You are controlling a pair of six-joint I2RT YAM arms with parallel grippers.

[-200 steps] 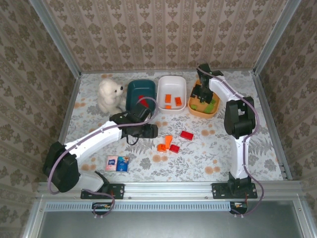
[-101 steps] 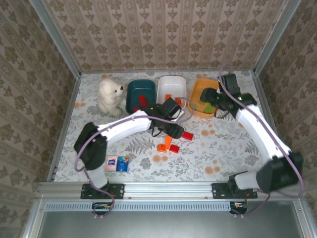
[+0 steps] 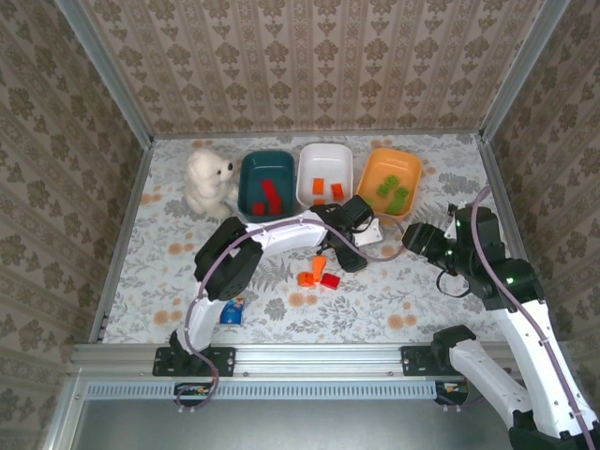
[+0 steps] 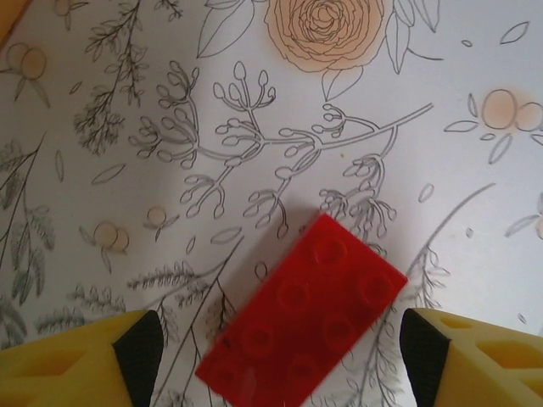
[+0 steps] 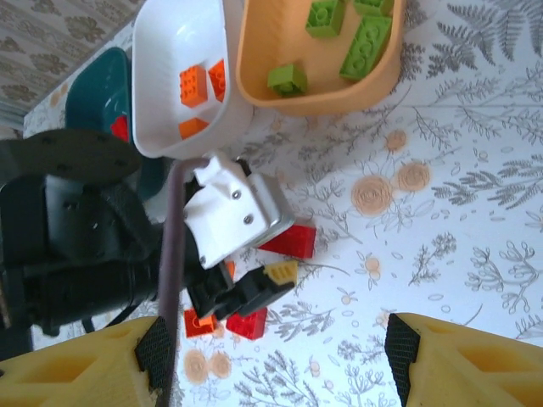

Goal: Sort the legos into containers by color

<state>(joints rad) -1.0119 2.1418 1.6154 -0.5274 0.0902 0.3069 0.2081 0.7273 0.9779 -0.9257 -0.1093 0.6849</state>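
From above, the blue-and-pink packet (image 3: 232,309) lies by the left arm, half hidden by it, its print too small to read. Three bowls stand in a row at the far side, next to a white plush bear (image 3: 208,180): the dark teal bowl (image 3: 248,173) holds red bricks (image 3: 270,192), the white bowl (image 3: 328,157) orange bricks (image 3: 337,190), and the orange bowl (image 3: 394,161) lime green bricks (image 3: 400,199). Nearer, on the floral table cover (image 3: 169,244), a loose orange brick (image 3: 306,278), a second orange one and a small red brick (image 3: 330,280) lie close together. The left gripper (image 3: 354,251) hangs just right of them and the right gripper (image 3: 419,239) is further right, in front of the orange bowl; from this height I cannot tell how either is set. At the left wrist, the left gripper (image 4: 276,360) is spread wide, and the oblong red brick (image 4: 305,318) lies askew on the cover between its yellow fingertips (image 4: 85,365), touching neither. At the right wrist, the right gripper (image 5: 276,365) is also spread wide and holds nothing. Beyond it, the white bowl (image 5: 170,42) has three orange bricks (image 5: 193,85), the orange bowl (image 5: 263,51) four lime green bricks (image 5: 366,47), and the dark teal bowl (image 5: 93,102) shows a sliver of red. The left gripper (image 5: 246,288) is low over the cover with the oblong red brick (image 5: 290,242) just beside its fingertip; the small red brick (image 5: 248,322) and the loose orange brick (image 5: 199,322) lie nearby.
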